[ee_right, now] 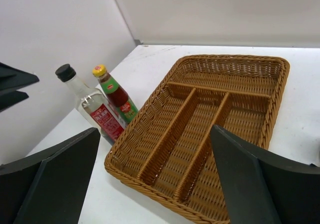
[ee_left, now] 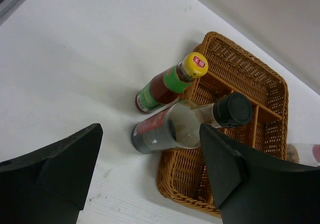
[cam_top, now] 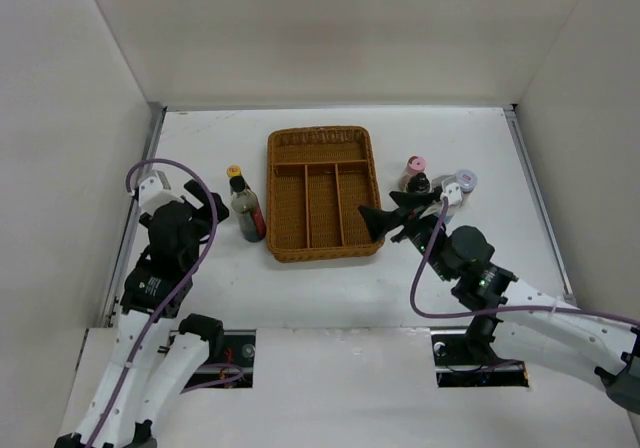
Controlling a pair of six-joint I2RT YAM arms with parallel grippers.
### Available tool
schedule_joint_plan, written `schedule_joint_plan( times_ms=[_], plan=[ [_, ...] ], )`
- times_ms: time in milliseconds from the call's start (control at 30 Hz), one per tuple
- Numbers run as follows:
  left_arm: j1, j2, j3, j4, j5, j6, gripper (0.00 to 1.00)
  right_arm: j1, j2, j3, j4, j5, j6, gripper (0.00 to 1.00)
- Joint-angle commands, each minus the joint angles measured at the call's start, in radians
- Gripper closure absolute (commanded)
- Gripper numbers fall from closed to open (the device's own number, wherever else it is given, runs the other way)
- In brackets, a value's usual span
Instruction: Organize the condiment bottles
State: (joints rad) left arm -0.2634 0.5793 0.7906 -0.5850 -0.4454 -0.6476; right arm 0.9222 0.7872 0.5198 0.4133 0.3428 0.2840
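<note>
Left end effector (ee_left: 150,134) and right end effector (ee_right: 154,133) are held spread, nothing grasped. Black-capped bottle (ee_right: 95,106) and yellow-capped bottle (ee_right: 116,94) are stood outside the wicker tray (ee_right: 281,84), beside its left wall.

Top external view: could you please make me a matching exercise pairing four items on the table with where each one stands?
Things:
1. yellow-capped bottle with green and red label
2. black-capped clear glass bottle
3. pink-lidded small jar
4. brown wicker divided tray

Places:
A. right of the tray
B. middle of the table
C. left of the tray, toward the near edge
D. left of the tray, toward the far edge

Pairs: 1-D, 2-C, 3-A, 4-B
</note>
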Motion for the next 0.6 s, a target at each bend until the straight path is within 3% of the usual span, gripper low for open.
schedule_joint_plan(
  times_ms=[0,67,133,233,300,400,567],
  plan=[
    [-0.016,-0.013,0.055,0.054,-0.039,0.037,0.2,-0.012,-0.009,-0.003,0.064,0.025,-0.009,0.01],
    [-0.024,-0.01,0.064,0.074,-0.038,0.043,0.19,-0.013,-0.02,-0.006,0.062,0.021,-0.009,0.05],
    [-0.038,0.001,0.067,0.1,-0.032,0.051,0.19,-0.012,-0.028,-0.006,0.056,0.013,-0.011,0.24],
    [-0.084,0.023,0.076,0.149,-0.03,0.071,0.21,-0.01,-0.051,-0.007,0.048,0.018,-0.016,0.61],
    [-0.13,0.046,0.094,0.169,-0.036,0.092,0.23,-0.01,-0.074,-0.006,0.03,0.024,-0.016,0.73],
    [-0.197,0.066,0.116,0.194,-0.074,0.134,0.23,-0.013,-0.106,-0.004,0.01,0.028,-0.011,0.7],
    [-0.315,0.109,0.134,0.218,-0.179,0.215,0.18,-0.01,-0.189,0.006,-0.024,0.071,-0.016,0.25]
  ],
)
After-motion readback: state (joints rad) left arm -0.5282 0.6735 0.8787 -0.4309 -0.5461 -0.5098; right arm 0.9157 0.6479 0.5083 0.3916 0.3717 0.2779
